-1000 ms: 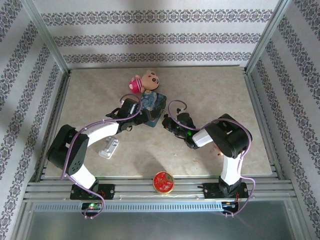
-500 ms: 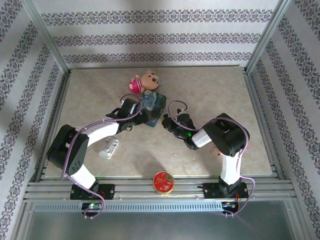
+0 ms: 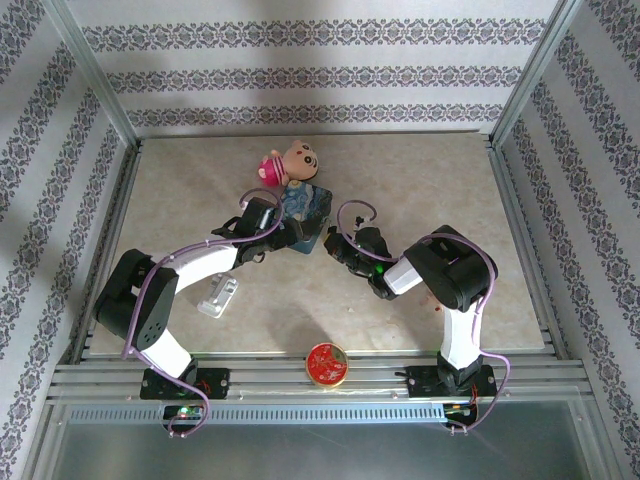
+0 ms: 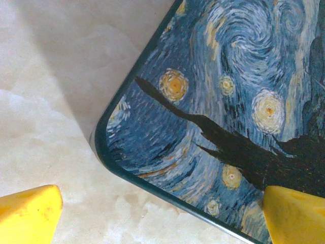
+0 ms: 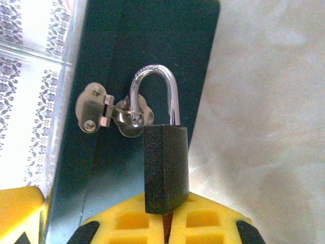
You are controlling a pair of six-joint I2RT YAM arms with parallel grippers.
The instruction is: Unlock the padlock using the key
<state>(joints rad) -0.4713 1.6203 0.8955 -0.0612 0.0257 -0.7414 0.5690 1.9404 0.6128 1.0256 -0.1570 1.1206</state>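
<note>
The right arm [image 3: 445,275] is leaning its elbow slightly further toward the middle of the worktop [image 4: 45,101] than a second ago, while both grippers are keeping their places at the blue tin [image 4: 228,101]. The right gripper [image 5: 165,223] is sitting fully closed, its yellow fingertips meeting the base of the padlock [image 5: 165,170], a matte black block whose polished shackle [image 5: 152,91] is looping through the small metal hasp [image 5: 96,109] on the tin's dark side wall. The key is not showing clearly; it is probably pinched there and entering the keyhole. The left gripper [image 4: 162,216] is standing wide open, straddling the tin's rounded, glossy painted corner without gripping it. The insertion step seems to be in hand; next comes a careful twist, likely with the tin being steadied.
</note>
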